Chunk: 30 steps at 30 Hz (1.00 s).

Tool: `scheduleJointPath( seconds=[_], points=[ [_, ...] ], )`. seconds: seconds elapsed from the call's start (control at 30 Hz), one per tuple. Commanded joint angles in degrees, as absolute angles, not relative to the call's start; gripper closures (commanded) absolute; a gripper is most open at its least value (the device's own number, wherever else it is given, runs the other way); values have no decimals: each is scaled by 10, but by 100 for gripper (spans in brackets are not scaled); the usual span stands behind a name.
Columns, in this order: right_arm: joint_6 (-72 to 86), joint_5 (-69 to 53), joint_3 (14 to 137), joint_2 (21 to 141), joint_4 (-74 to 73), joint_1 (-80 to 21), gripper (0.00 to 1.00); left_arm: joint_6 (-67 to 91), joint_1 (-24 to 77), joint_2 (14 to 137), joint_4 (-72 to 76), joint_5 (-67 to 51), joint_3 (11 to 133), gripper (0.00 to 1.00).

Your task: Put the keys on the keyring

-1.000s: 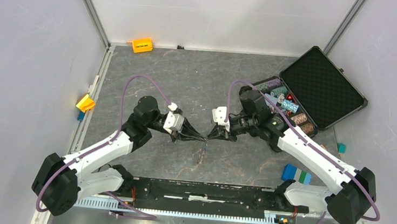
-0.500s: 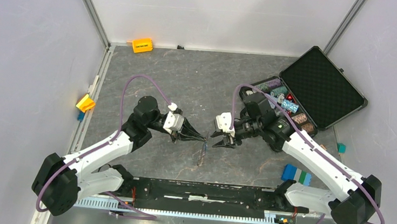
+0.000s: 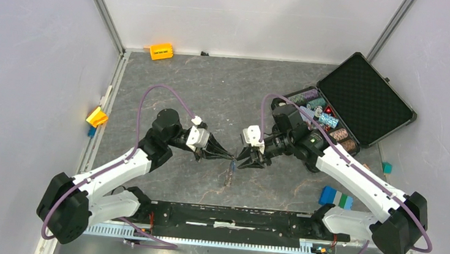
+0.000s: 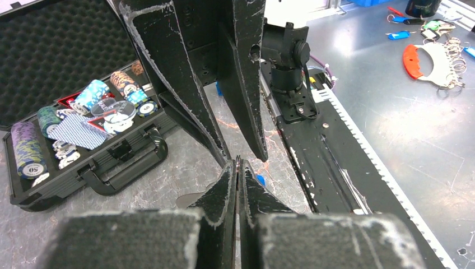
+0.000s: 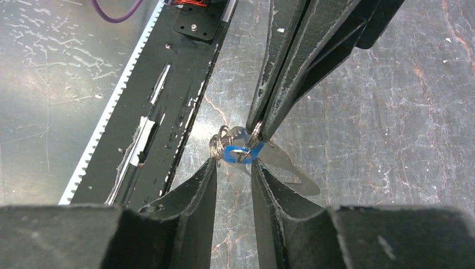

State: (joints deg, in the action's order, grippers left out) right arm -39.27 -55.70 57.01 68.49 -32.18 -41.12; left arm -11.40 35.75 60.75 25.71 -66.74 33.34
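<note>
My left gripper (image 3: pixel 225 154) is shut on the thin metal keyring (image 4: pixel 237 163), held well above the table. In the right wrist view the left fingers (image 5: pixel 280 84) come down from above and pinch the ring (image 5: pixel 256 130). A blue-headed key (image 5: pixel 241 153) and coiled rings (image 5: pixel 217 143) hang there, with a wide silver plate trailing right. A key (image 3: pixel 228 176) hangs down in the top view. My right gripper (image 3: pixel 248 157) is open and empty, its fingertips (image 5: pixel 208 168) either side of the blue key head, just short of it.
An open black case (image 3: pixel 360 99) with poker chips (image 3: pixel 325 117) lies at the right rear. An orange block (image 3: pixel 161 51) sits at the back, a yellow piece (image 3: pixel 96 116) on the left rail and a blue block (image 3: pixel 335 197) front right. The black base bar (image 3: pixel 233 218) runs along the near edge.
My right gripper drew back from the keyring and opened, then edged in towards it again. My left gripper has stayed put, holding the ring.
</note>
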Motion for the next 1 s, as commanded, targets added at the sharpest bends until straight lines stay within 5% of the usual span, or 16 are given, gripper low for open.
scheduleJointPath(
  seconds=[0.0,0.97],
  points=[
    [-373,-578,594,686,-296,-410,67,-116,358,610,269,-664,341,98],
    [-337,-559,574,704,-256,-410,100,-135,360,604,269,-693,339,98]
  ],
)
